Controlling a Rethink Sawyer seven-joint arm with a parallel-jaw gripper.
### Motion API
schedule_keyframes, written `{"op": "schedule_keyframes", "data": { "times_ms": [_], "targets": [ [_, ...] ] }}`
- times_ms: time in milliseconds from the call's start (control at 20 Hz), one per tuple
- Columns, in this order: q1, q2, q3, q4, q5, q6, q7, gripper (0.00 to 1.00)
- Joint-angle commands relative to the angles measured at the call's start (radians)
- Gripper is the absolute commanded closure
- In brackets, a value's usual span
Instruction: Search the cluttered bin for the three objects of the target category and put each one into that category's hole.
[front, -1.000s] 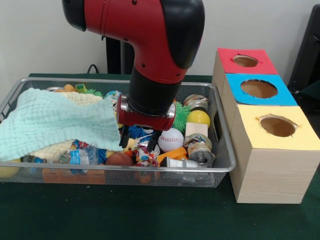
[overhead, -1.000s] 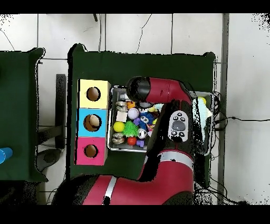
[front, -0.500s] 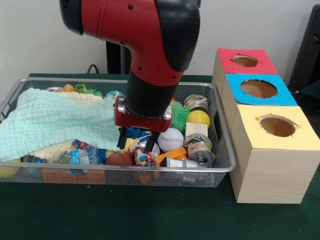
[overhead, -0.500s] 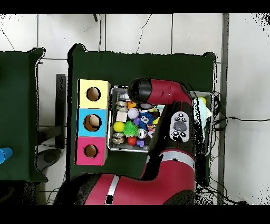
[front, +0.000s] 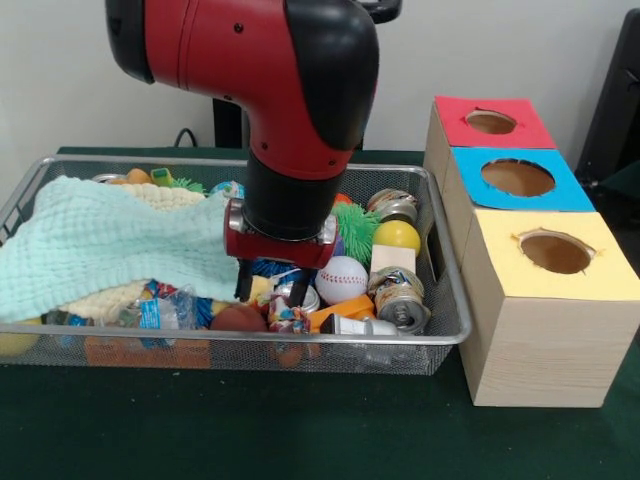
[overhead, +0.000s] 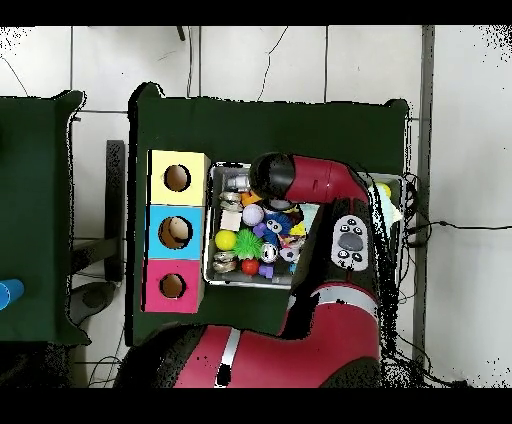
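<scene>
The wire mesh bin (front: 250, 336) stands left of three boxes and is full of clutter. A mint-green waffle cloth (front: 100, 245) lies spread over its left half. A cream waffle cloth (front: 165, 197) shows behind it, and again under its front edge. A small white piece with coloured dots (front: 289, 317) lies in the clutter at the front. My gripper (front: 267, 286) is open and low in the bin, at the mint cloth's right edge, just above the dotted piece. The yellow-topped box's hole (front: 555, 252) is at the right; it also shows in the overhead view (overhead: 177, 178).
A baseball (front: 342, 279), a yellow ball (front: 397, 237), tin cans (front: 400, 298), a green spiky ball (front: 358, 225) and a brown ball (front: 238, 318) fill the bin's right half. The blue-topped box (front: 518, 177) and red-topped box (front: 490, 122) stand behind the yellow one.
My arm has shifted a little to the left, bringing the gripper closer to the mint cloth's edge. The gripper has stayed open and low in the bin.
</scene>
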Motion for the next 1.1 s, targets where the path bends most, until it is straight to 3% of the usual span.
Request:
{"op": "schedule_keyframes", "data": {
  "times_ms": [50,350,900,1100],
  "targets": [
    [-0.035,0.030,0.159,0.138,0.067,-0.006,0.104,0.00],
    [-0.036,-0.043,0.206,0.216,0.115,0.003,0.100,0.00],
    [-0.015,-0.008,0.178,0.153,0.097,-0.027,0.126,0.00],
    [-0.009,-0.022,0.162,0.176,0.084,-0.057,0.135,0.00]
  ]
}}
